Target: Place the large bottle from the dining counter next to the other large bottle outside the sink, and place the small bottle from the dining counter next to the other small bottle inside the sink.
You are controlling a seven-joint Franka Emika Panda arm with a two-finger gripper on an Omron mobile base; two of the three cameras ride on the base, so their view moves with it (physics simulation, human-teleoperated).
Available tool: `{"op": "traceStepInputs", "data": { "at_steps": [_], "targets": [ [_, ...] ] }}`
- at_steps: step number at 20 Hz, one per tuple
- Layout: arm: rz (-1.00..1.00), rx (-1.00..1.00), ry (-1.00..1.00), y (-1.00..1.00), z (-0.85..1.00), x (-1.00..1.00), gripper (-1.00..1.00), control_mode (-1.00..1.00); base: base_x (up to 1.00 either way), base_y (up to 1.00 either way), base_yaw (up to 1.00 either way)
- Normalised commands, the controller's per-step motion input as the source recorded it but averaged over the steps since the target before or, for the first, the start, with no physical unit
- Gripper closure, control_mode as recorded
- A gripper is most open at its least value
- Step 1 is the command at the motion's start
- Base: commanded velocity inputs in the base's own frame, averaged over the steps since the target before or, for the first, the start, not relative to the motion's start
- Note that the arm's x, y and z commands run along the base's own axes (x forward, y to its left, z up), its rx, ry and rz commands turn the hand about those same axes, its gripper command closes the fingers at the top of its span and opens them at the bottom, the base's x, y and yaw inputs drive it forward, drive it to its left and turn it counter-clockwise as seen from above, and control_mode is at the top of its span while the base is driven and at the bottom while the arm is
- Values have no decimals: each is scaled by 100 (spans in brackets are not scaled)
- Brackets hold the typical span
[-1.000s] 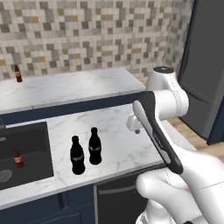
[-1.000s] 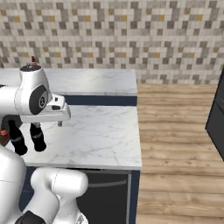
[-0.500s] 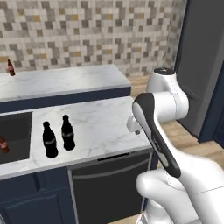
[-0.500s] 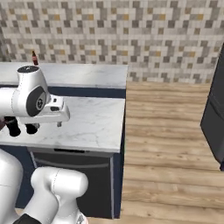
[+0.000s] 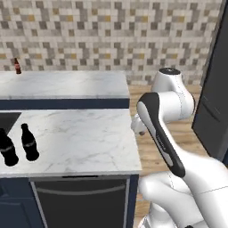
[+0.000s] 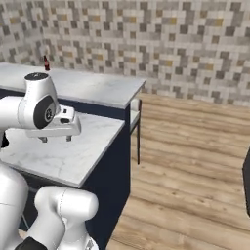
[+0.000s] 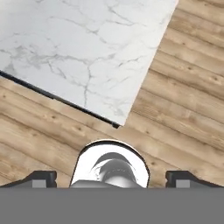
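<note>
Two tall near-black bottles stand side by side on the near marble counter, one large bottle [image 5: 29, 142] and its twin [image 5: 6, 148] at the picture's left edge. A corner of the black sink [image 5: 9, 118] shows just behind them. The small bottle [image 5: 18, 66] [image 6: 46, 63], brown with a red label, stands far back on the dining counter [image 5: 75, 84] by the tiled wall. My gripper [image 6: 55, 139] [image 5: 139, 129] hangs open and empty over the near counter's right end, far from every bottle. In the hand view its fingertips [image 7: 40, 177] sit wide apart above the counter corner and wood floor.
The near counter [image 5: 84, 138] ends at a corner, with wood floor [image 6: 195, 161] beyond to the right. A dark dishwasher front [image 5: 80, 200] sits under it. A tall dark appliance [image 5: 216, 98] stands at the far right. A chair with thin legs stands at the dining counter's end.
The whole picture has slid left, so the base has driven to the right. The bottles and sink now sit at the left edge. The gripper stays open and empty.
</note>
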Motion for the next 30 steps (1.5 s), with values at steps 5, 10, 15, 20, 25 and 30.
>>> {"op": "traceStepInputs", "data": {
  "at_steps": [5,10,15,20,25,30],
  "targets": [
    [0,0,0,0,0,0,-100,100,99,-69,52],
    [0,0,0,0,0,0,-100,100,100,-51,64],
    [0,0,0,0,0,0,-100,100,95,-62,66],
    [0,0,0,0,0,0,-100,100,-30,-62,43],
    [0,0,0,0,0,0,-100,100,-40,-60,37],
    [0,0,0,0,0,0,-100,100,94,-83,37]
  ]
}}
